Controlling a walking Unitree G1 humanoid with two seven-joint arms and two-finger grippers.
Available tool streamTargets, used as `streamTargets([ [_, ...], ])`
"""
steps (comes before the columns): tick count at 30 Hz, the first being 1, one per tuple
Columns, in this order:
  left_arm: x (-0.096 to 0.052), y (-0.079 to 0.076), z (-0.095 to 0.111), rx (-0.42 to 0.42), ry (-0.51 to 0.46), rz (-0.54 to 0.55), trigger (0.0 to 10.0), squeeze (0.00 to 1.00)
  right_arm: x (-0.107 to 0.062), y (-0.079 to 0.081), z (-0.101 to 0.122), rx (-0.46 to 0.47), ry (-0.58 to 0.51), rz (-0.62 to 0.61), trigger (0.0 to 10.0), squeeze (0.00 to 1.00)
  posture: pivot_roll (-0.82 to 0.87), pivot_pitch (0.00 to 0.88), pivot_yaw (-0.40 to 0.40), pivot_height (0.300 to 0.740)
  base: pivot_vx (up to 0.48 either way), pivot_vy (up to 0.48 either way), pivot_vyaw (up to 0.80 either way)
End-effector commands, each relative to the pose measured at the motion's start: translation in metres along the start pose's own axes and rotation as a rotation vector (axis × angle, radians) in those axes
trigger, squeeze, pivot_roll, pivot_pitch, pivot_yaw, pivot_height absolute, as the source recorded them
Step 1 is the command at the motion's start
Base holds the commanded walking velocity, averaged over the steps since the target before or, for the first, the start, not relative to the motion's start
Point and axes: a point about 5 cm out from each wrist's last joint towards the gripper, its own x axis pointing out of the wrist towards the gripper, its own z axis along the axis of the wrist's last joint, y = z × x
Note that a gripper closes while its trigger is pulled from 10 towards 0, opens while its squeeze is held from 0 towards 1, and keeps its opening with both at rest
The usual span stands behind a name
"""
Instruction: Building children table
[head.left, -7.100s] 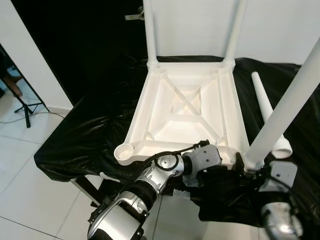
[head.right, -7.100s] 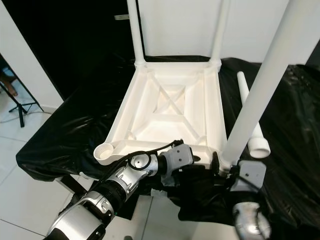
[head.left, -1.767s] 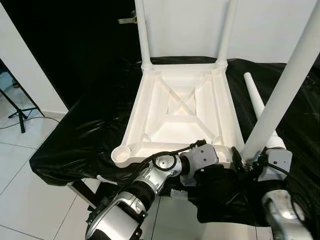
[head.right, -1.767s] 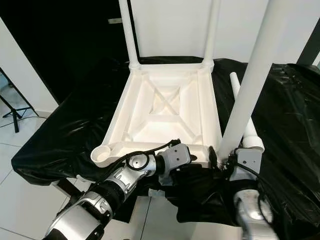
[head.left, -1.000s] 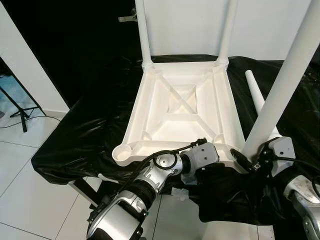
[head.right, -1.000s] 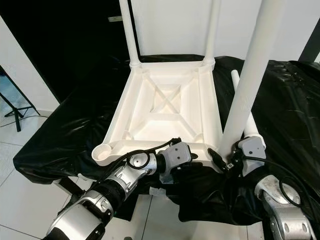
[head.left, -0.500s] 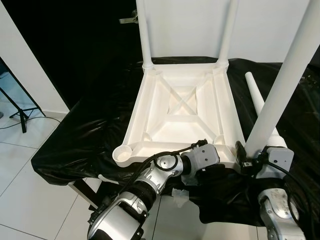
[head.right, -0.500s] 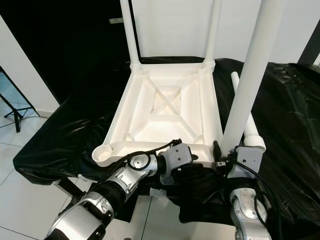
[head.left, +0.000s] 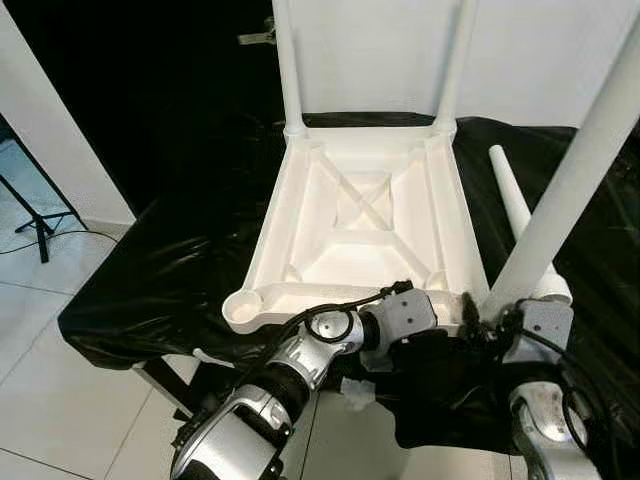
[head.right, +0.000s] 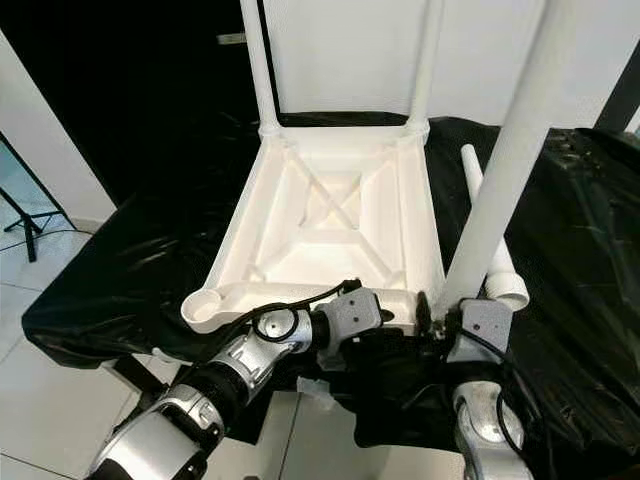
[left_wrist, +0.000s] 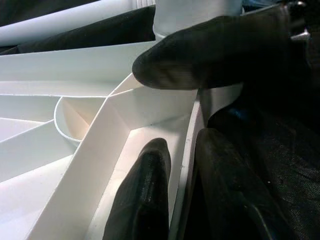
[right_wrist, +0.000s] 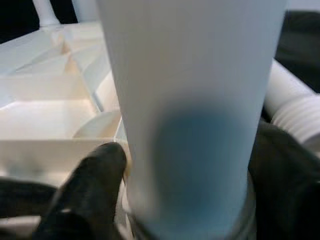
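A white plastic table top (head.left: 360, 255) lies upside down on a black-draped surface. Two white legs (head.left: 288, 60) stand upright in its far corners. At the near right corner a third leg (head.left: 560, 190) rises at a slant, and my right gripper (right_wrist: 187, 175) is shut around its base, one black finger (right_wrist: 90, 185) on each side. My left gripper (left_wrist: 182, 185) is shut on the table top's near rim, with that thin wall between its fingers (left_wrist: 145, 195). The near left socket (head.left: 243, 306) is open and holds nothing. A black fingertip of my right gripper shows against the white table top in the eye views.
A fourth white leg (head.left: 512, 200) lies loose on the black cloth (head.left: 170, 270) right of the table top. A tripod stand (head.left: 35, 225) is on the tiled floor at far left. White wall stands behind, and the draped surface's front edge is just below my arms.
Over the last second my right wrist swung back leftward under the slanted leg, and the leg leans slightly more to the right. The left gripper stays on the rim.
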Motion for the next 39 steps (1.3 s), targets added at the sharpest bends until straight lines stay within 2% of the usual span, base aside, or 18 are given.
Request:
streamTargets([
  [1, -0.003, -0.022, -0.031, -0.085, 0.123, -0.079, 10.0, 0.0, 0.001, -0.001, -0.004, 0.012, 0.022, 0.047, 10.0, 1.0, 0.06, 0.0, 0.04, 0.74, 0.0, 0.0, 0.0],
  [2, -0.003, -0.022, -0.031, -0.085, 0.123, -0.079, 10.0, 0.0, 0.001, -0.001, -0.004, 0.012, 0.022, 0.047, 10.0, 1.0, 0.06, 0.0, 0.04, 0.74, 0.0, 0.0, 0.0],
  [3, -0.002, -0.022, -0.031, -0.085, 0.122, -0.081, 10.0, 0.0, 0.006, -0.009, -0.002, -0.006, 0.02, 0.109, 10.0, 0.0, 0.05, 0.0, 0.041, 0.74, 0.0, 0.0, 0.0],
  [6, -0.002, -0.023, -0.031, -0.085, 0.122, -0.084, 10.0, 0.0, 0.014, -0.025, 0.003, -0.07, 0.023, 0.25, 10.0, 0.0, 0.05, 0.0, 0.047, 0.74, 0.0, 0.0, 0.0],
  [14, -0.003, -0.022, -0.031, -0.079, 0.128, -0.086, 10.0, 0.0, 0.019, -0.03, 0.008, -0.176, 0.049, 0.519, 10.0, 0.0, 0.05, 0.0, 0.048, 0.74, 0.0, 0.0, 0.0],
  [15, -0.003, -0.022, -0.031, -0.078, 0.127, -0.085, 10.0, 0.0, 0.019, -0.031, 0.008, -0.18, 0.057, 0.546, 9.2, 0.0, 0.05, 0.0, 0.047, 0.74, 0.0, 0.0, 0.0],
  [16, -0.003, -0.022, -0.031, -0.078, 0.127, -0.085, 10.0, 0.0, 0.019, -0.031, 0.008, -0.18, 0.057, 0.546, 9.2, 0.0, 0.05, 0.0, 0.047, 0.74, 0.0, 0.0, 0.0],
  [17, -0.003, -0.021, -0.031, -0.077, 0.127, -0.085, 10.0, 0.0, 0.019, -0.031, 0.008, -0.182, 0.062, 0.573, 1.5, 0.0, 0.05, 0.0, 0.047, 0.74, 0.0, 0.0, 0.0],
  [18, -0.003, -0.021, -0.031, -0.077, 0.127, -0.085, 10.0, 0.0, 0.019, -0.031, 0.008, -0.182, 0.062, 0.573, 1.5, 0.0, 0.05, 0.0, 0.047, 0.74, 0.0, 0.0, 0.0],
  [19, -0.003, -0.02, -0.03, -0.075, 0.127, -0.082, 10.0, 0.0, 0.018, -0.03, 0.007, -0.18, 0.092, 0.65, 0.0, 0.0, 0.05, 0.0, 0.046, 0.74, 0.0, 0.0, 0.0],
  [30, -0.003, -0.019, -0.031, -0.072, 0.129, -0.082, 10.0, 0.0, 0.011, -0.03, -0.002, -0.136, 0.15, 0.661, 0.0, 0.0, 0.05, 0.0, 0.051, 0.74, 0.0, 0.0, 0.0],
  [32, -0.004, -0.019, -0.03, -0.07, 0.129, -0.084, 10.0, 0.0, 0.01, -0.026, -0.008, -0.117, 0.145, 0.513, 0.0, 0.0, 0.05, 0.0, 0.049, 0.74, 0.0, 0.0, 0.0],
  [33, -0.004, -0.019, -0.03, -0.07, 0.129, -0.084, 10.0, 0.0, 0.01, -0.026, -0.008, -0.117, 0.145, 0.513, 0.0, 0.0, 0.05, 0.0, 0.049, 0.74, 0.0, 0.0, 0.0],
  [35, -0.003, -0.018, -0.029, -0.071, 0.126, -0.08, 10.0, 0.0, 0.001, -0.022, -0.015, -0.068, 0.115, 0.199, 0.0, 0.0, 0.05, 0.0, 0.047, 0.74, 0.0, 0.0, 0.0],
  [36, -0.003, -0.018, -0.029, -0.071, 0.126, -0.08, 10.0, 0.0, 0.001, -0.022, -0.015, -0.068, 0.115, 0.199, 0.0, 0.0, 0.05, 0.0, 0.047, 0.74, 0.0, 0.0, 0.0],
  [37, -0.003, -0.018, -0.029, -0.069, 0.126, -0.08, 10.0, 0.0, -0.004, -0.019, -0.016, -0.041, 0.108, 0.088, 0.0, 0.0, 0.05, 0.0, 0.05, 0.74, 0.0, 0.0, 0.0],
  [38, -0.003, -0.018, -0.029, -0.069, 0.126, -0.08, 10.0, 0.0, -0.004, -0.019, -0.016, -0.041, 0.108, 0.088, 0.0, 0.0, 0.05, 0.0, 0.05, 0.74, 0.0, 0.0, 0.0],
  [39, -0.003, -0.019, -0.029, -0.07, 0.125, -0.081, 10.0, 0.0, -0.008, -0.017, -0.017, -0.026, 0.101, 0.014, 0.0, 0.0, 0.05, 0.0, 0.05, 0.74, 0.0, 0.0, 0.0],
])
